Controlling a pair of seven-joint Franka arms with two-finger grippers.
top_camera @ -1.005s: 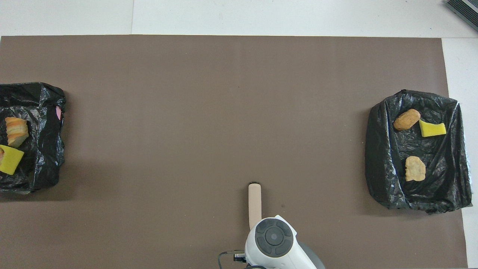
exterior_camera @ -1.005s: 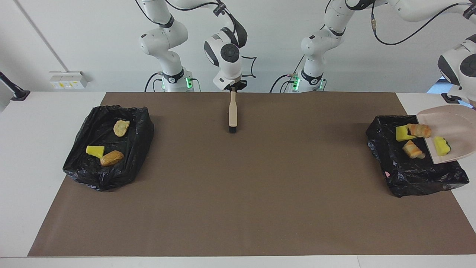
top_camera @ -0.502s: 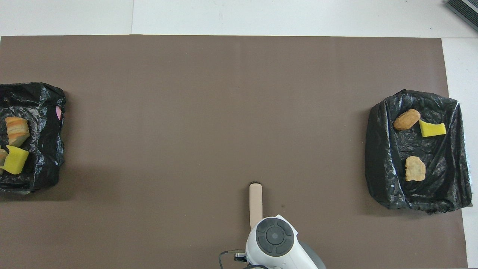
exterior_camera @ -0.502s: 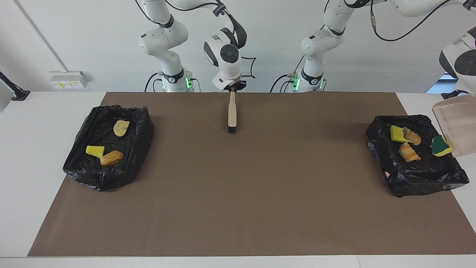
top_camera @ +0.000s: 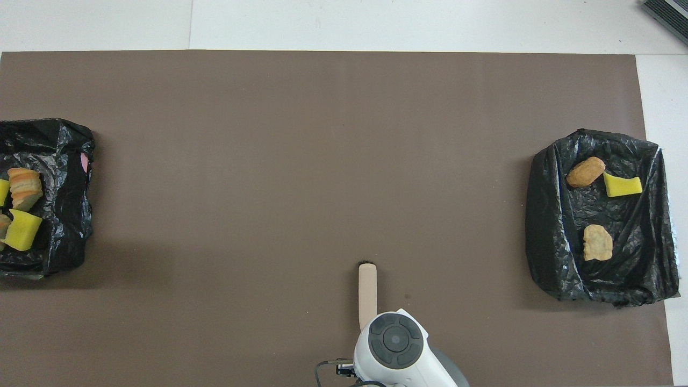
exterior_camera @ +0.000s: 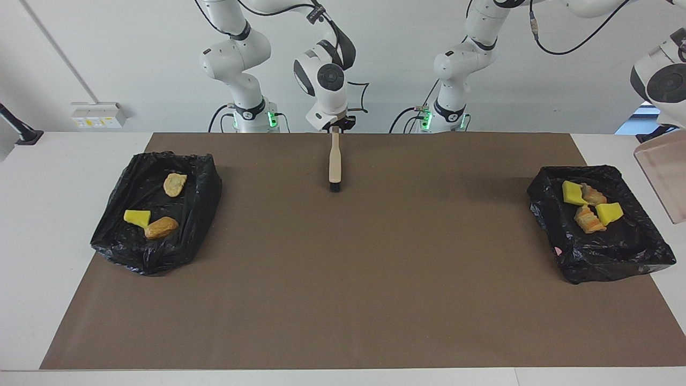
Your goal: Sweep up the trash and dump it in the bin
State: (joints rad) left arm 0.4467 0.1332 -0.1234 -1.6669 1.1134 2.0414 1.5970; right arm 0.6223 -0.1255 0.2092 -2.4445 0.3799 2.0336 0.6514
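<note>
Facing view: we note trash (exterior_camera: 589, 206) lying in the bin (exterior_camera: 638, 257) at the left arm's end. Right gripper (exterior_camera: 336, 127), over the brush (exterior_camera: 334, 166) handle, right at it; its finger spread we cannot tell. Left gripper out of frame, closed.

Overhead view: trash (top_camera: 21, 207) at the bin's (top_camera: 64, 161) edge; brush (top_camera: 367, 293) mid-surface.

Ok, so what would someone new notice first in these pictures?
Two black-lined bins, one at each end of the table, both holding yellow and tan trash scraps. The right claw is at the handle of a beige brush mid-table, close to the robots; the left claw holds a dustpan up beside its end's bin.
</note>
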